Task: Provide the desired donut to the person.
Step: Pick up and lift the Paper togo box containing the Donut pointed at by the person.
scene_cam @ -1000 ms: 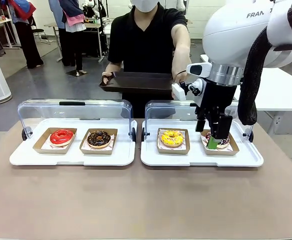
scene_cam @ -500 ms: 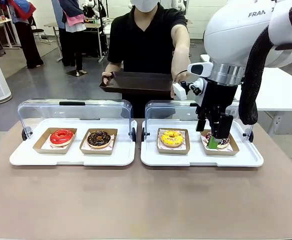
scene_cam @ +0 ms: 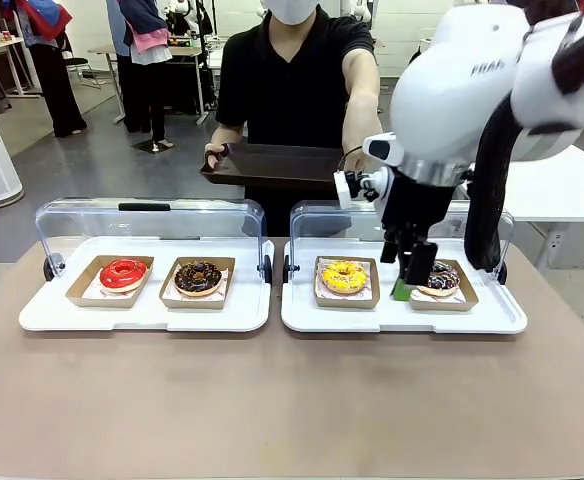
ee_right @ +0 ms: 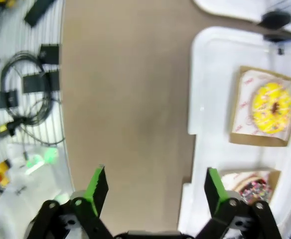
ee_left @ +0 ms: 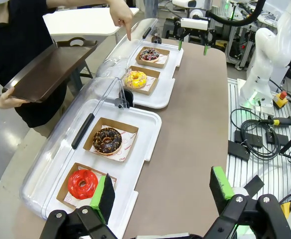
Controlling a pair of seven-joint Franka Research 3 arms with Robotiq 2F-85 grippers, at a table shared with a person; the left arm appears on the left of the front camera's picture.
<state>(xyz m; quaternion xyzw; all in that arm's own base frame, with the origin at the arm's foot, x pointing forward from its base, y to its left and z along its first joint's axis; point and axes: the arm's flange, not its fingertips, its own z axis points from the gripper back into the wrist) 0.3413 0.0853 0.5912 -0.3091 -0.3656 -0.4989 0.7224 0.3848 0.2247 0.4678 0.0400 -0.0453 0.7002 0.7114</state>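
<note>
Donut [scene_cam: 442,277] no longer under right tool [scene_cam: 410,283]

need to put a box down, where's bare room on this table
The near half of the table, in front of the left tray and right tray, is bare. Crowded: the right tray, where the right gripper hangs open by the sprinkled donut; the gap between the trays is narrow.

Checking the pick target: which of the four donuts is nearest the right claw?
The dark sprinkled donut at the far right, just beside the right claw; the yellow donut, chocolate donut and red donut lie farther left.
</note>
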